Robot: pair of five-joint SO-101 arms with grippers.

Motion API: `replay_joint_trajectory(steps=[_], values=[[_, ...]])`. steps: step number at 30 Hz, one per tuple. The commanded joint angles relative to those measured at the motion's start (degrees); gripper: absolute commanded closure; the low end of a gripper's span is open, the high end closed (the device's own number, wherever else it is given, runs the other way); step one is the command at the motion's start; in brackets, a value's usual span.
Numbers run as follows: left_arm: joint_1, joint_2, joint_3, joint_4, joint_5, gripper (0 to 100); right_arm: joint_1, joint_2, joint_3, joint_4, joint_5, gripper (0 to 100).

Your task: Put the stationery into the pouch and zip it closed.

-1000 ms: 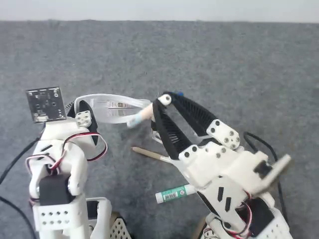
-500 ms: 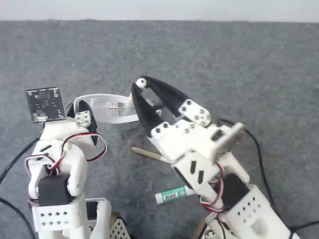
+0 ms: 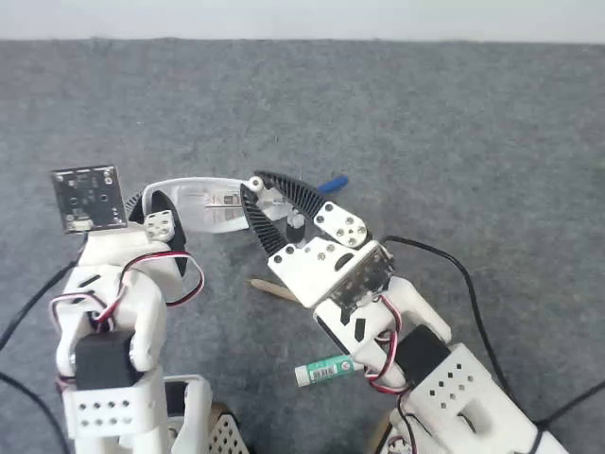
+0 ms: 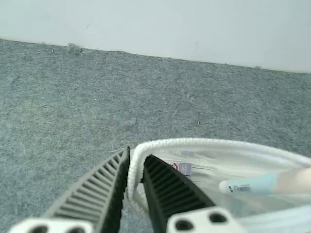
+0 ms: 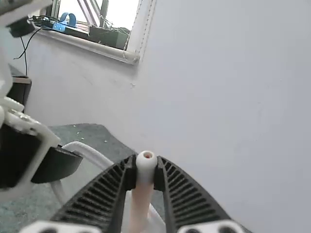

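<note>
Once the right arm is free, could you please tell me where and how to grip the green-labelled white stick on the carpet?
Probably across its middle, from straight above. The green-labelled stick lies flat on the carpet, a slim round tube, so the right claw should straddle its narrow width. One end lies close by that arm's wires, so favour the free end.

The high camera sits above and behind both arms. It looks down over the fuzzy grey surface [image 3: 473, 113] to the pale wall at the far edge. The left wrist camera rides low, very near its black ribbed pincer [image 4: 136, 156], and faces along the surface toward the white wall. The right wrist camera tips upward (at a wall and a window), close behind its own black pincer [image 5: 146, 167]. All three views share the clear plastic pouch with the white rim [image 4: 209, 145].
</note>
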Motion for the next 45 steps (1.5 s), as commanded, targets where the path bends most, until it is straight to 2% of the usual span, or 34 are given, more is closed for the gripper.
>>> replay_joint_trajectory(steps=[1,4,8,14,21,25,31,37,45], values=[[-0.09,0.26,-0.22,-1.41,0.97,99,-0.22,0.48,0.09,-0.75,0.53,86.6],[-0.09,0.26,-0.22,-1.41,0.97,99,-0.22,0.31,0.62,0.31,0.53,77.4],[-0.09,0.26,-0.22,-1.41,0.97,99,-0.31,-1.98,0.53,4.35,0.44,77.2],[-0.09,0.26,-0.22,-1.41,0.97,99,0.04,-8.75,0.18,11.38,-4.48,77.2],[-0.88,0.26,-0.31,-1.41,0.97,99,1.01,-10.86,0.18,16.13,-4.92,77.2],[-4.22,0.26,-0.40,-2.29,2.64,99,4.62,-10.68,-0.62,16.48,-11.08,77.2],[-8.53,0.26,-0.40,-2.73,5.80,99,9.27,-10.42,-6.68,24.40,-18.99,77.2],[-8.62,0.26,-0.40,-2.73,6.24,99,12.70,0.04,-11.43,25.89,-23.30,77.2],[-12.84,0.26,-0.40,-3.87,7.82,99,16.66,25.27,-21.36,25.89,-29.54,77.2]])
